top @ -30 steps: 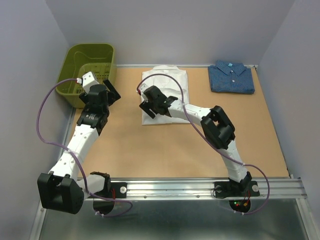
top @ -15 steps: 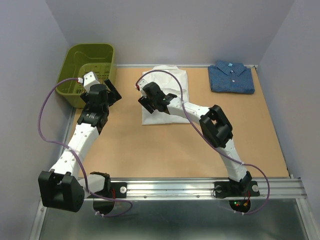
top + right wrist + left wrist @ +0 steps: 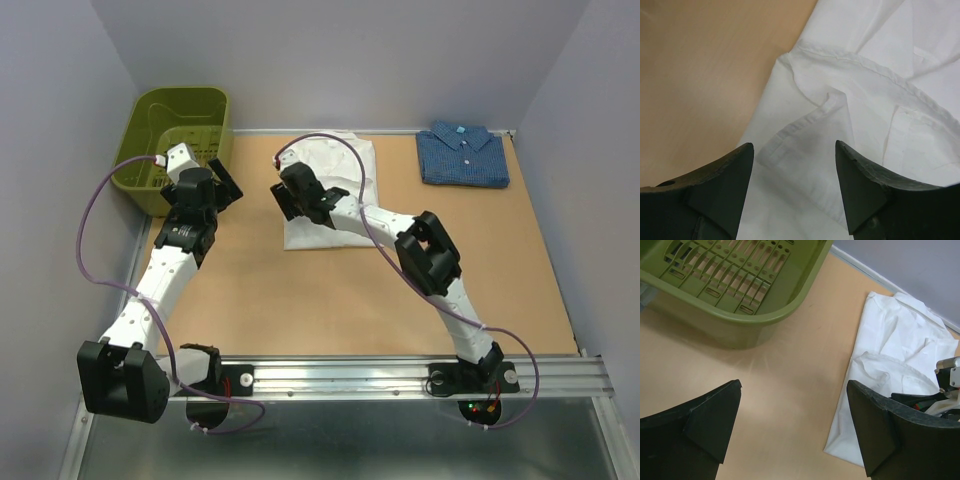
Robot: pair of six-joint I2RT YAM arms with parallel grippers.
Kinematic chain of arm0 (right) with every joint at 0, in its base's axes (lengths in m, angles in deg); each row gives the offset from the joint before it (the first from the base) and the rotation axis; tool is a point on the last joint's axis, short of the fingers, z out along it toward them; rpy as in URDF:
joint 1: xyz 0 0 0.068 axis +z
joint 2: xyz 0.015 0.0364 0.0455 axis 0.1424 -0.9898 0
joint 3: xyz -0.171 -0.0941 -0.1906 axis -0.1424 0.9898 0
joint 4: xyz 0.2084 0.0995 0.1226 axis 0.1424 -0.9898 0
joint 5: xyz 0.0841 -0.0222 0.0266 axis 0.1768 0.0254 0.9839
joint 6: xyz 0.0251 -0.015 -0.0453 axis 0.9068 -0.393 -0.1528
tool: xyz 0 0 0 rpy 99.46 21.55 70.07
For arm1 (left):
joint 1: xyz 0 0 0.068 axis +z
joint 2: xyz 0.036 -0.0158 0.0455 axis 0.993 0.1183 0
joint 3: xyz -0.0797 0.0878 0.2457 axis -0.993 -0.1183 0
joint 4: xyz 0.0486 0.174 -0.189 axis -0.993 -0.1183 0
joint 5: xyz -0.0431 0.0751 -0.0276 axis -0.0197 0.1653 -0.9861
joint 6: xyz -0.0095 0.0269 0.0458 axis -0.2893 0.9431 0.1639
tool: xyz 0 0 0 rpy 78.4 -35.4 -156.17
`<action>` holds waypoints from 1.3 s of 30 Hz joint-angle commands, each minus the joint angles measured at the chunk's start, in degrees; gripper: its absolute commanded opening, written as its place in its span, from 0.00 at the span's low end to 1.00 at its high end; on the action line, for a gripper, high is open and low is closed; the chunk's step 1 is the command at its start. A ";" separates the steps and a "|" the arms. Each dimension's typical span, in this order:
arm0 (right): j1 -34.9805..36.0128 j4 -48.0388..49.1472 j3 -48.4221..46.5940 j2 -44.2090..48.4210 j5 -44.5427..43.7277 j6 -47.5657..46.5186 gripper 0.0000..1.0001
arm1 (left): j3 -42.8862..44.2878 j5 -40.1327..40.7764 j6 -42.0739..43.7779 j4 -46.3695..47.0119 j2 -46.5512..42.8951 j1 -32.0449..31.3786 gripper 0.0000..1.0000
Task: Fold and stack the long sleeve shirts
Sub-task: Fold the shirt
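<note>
**Q:** Item one, white shirt [image 3: 352, 165]: location?

**A:** Folded, far centre of the table [image 3: 300, 300]. The blue shirt [image 3: 463, 155] lies well apart, far right.

**Q:** Claws?

**A:** Your right gripper [image 3: 792, 150] hangs spread over the white shirt's left edge, pinching nothing. Your left gripper [image 3: 794, 385] is spread and empty, near the basket [image 3: 765, 320].

**Q:** Handling?

**A:** Catch every layer at that edge, so you lift the fold whole.

**Q:** Markings?

**A:** None legible.
</note>
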 commanded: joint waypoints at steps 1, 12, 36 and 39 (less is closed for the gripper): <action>0.67 4.33 -4.15 -2.16 -7.77 5.83 0.71 | -0.41 0.55 -0.04 2.58 -0.50 0.42 0.99; 0.76 4.68 -5.56 -4.88 -7.60 9.17 0.70 | -0.58 0.11 -0.13 2.58 -0.33 0.42 0.99; -2.75 4.94 -7.23 -4.53 -15.69 0.74 0.24 | -0.76 -0.24 0.05 2.58 -0.15 0.51 0.99; -4.24 5.12 -8.37 -5.06 -15.86 -1.44 0.44 | -0.76 -0.33 0.05 2.58 -0.15 0.42 0.99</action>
